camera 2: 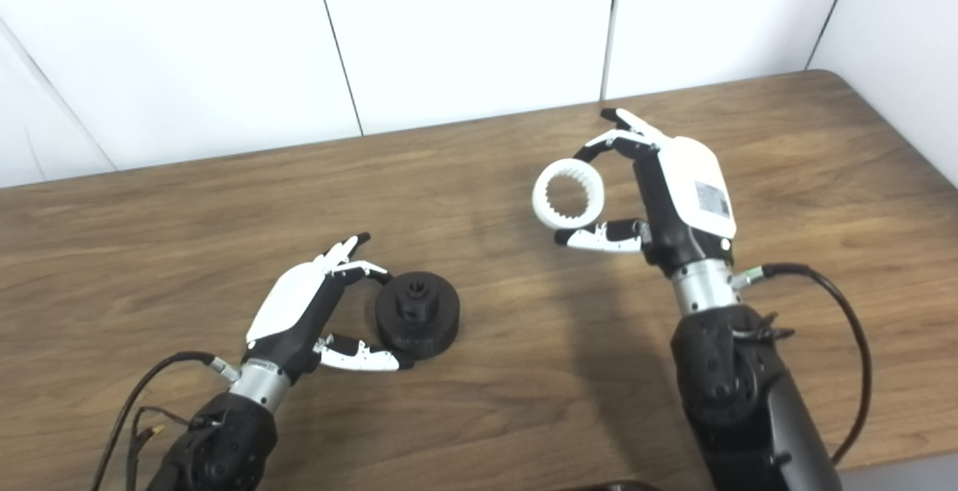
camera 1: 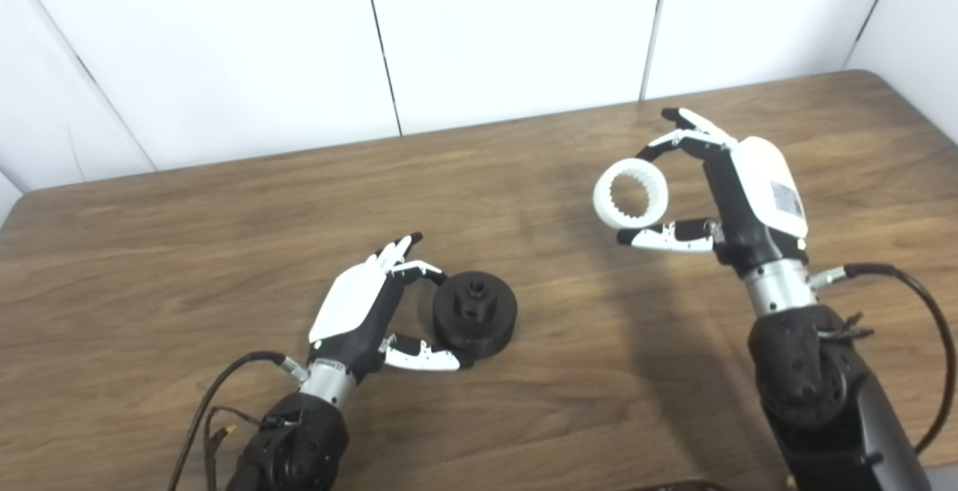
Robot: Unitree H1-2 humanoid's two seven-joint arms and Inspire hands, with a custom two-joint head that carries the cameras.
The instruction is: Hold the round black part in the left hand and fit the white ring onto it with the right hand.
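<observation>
Ring (camera 1: 631,194) upright in right hand (camera 1: 737,191), bore facing camera.

On the brown wooden table (camera 1: 187,229): round black plastic part (camera 1: 474,314), near the middle. Just left of that part, touching it: left hand (camera 1: 367,310). Right of it and farther back, raised: white toothed ring (camera 1: 630,193) in right hand (camera 1: 737,191).

One round black part (camera 1: 474,313) lies at lower centre of the frame, one toothed white ring (camera 1: 631,193) sits upper right, and two hands show, all over one wooden desk (camera 1: 224,236).
</observation>
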